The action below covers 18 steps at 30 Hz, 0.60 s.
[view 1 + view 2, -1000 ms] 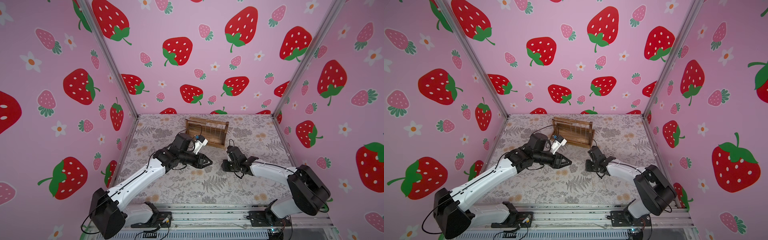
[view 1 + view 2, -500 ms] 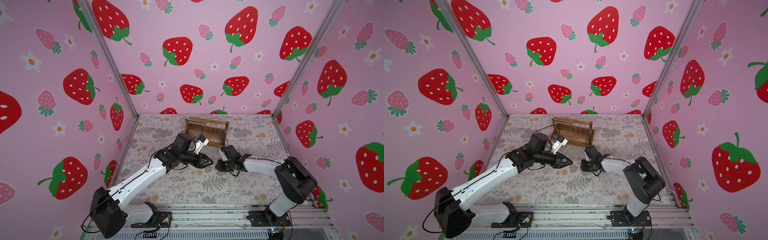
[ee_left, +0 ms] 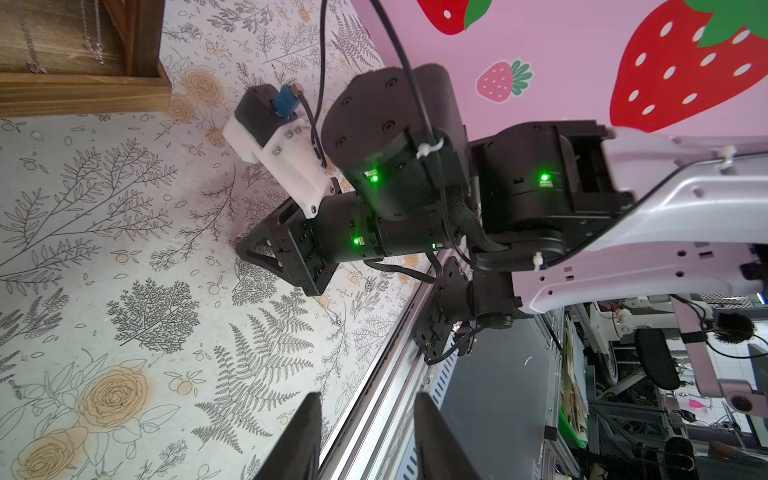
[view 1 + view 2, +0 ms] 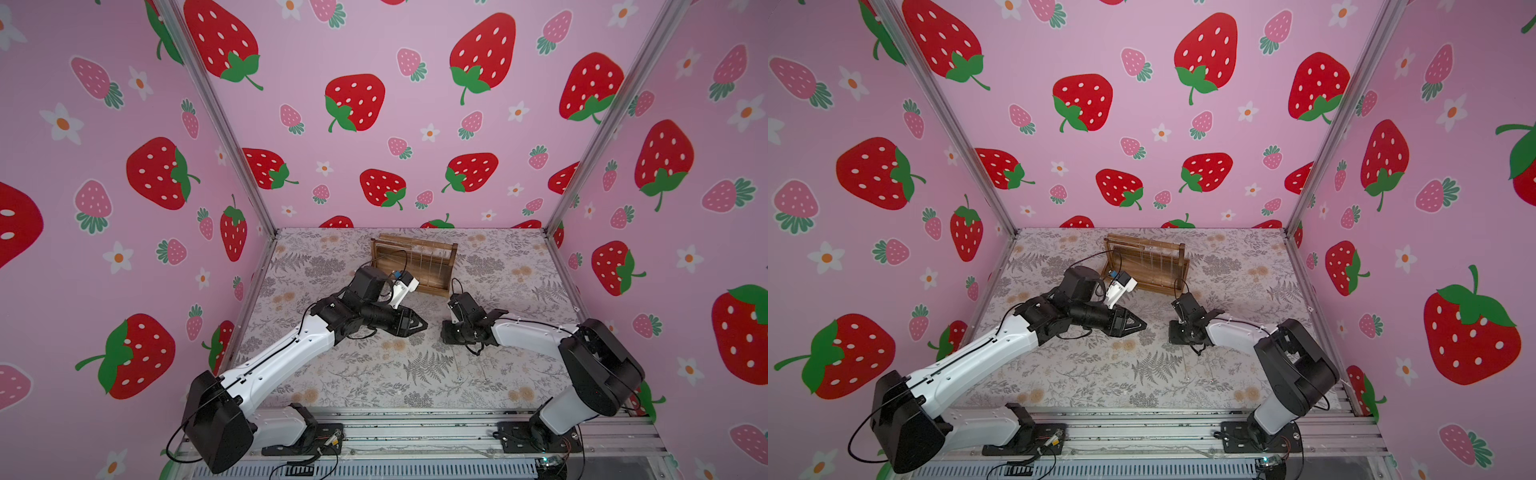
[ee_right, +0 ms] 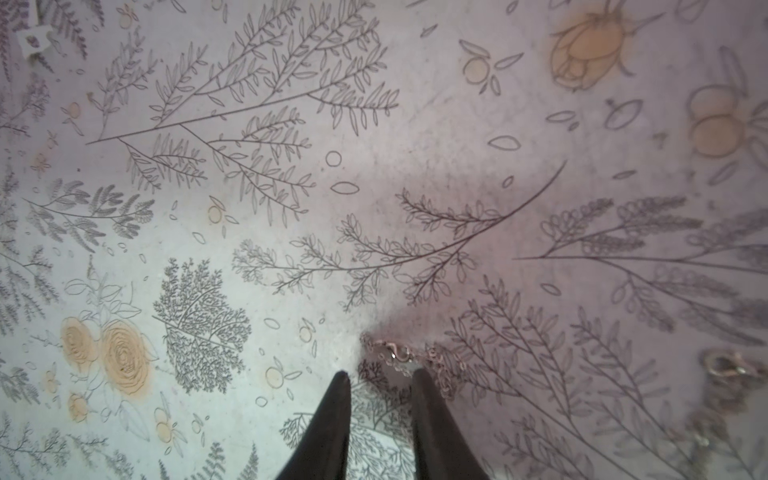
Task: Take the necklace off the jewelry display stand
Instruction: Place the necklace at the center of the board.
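Note:
The jewelry display stand (image 4: pixel 434 283) (image 4: pixel 1156 284) stands at the back of the mat, with thin silver chains (image 3: pixel 94 43) hanging from its top bar. One necklace (image 5: pixel 395 354), a fine silver chain with a clasp, lies on the mat. My right gripper (image 5: pixel 379 374) (image 4: pixel 446 337) points down at the mat, open by a narrow gap, with the chain just off its fingertips and nothing between them. My left gripper (image 3: pixel 368 397) (image 4: pixel 423 323) hovers level in front of the stand, open and empty, facing the right gripper.
A second clasp and chain (image 5: pixel 727 368) lie on the mat to one side of the right gripper. The metal rail (image 4: pixel 415 419) runs along the mat's front edge. Pink strawberry walls close in three sides.
My right arm has kept its gripper in about the same place, low over the mat. The left arm has held still.

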Each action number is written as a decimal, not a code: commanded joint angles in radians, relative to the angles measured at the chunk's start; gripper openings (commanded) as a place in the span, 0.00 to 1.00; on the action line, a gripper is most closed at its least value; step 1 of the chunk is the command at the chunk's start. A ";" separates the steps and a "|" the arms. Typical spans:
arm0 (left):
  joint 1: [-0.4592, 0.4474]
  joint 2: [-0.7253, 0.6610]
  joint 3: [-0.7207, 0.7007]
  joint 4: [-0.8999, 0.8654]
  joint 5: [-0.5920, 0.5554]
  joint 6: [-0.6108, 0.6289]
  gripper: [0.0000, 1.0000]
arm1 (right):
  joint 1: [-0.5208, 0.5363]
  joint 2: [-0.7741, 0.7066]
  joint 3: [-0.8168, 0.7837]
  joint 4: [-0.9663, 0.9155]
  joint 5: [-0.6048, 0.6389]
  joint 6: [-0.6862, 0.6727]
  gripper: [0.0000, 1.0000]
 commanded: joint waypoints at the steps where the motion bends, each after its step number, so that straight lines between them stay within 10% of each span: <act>1: -0.010 -0.001 0.029 0.021 0.005 -0.005 0.38 | -0.003 -0.017 -0.009 -0.036 0.031 0.006 0.28; 18: -0.028 0.004 0.036 0.036 -0.004 -0.012 0.38 | 0.012 -0.293 -0.038 -0.029 -0.142 -0.052 0.34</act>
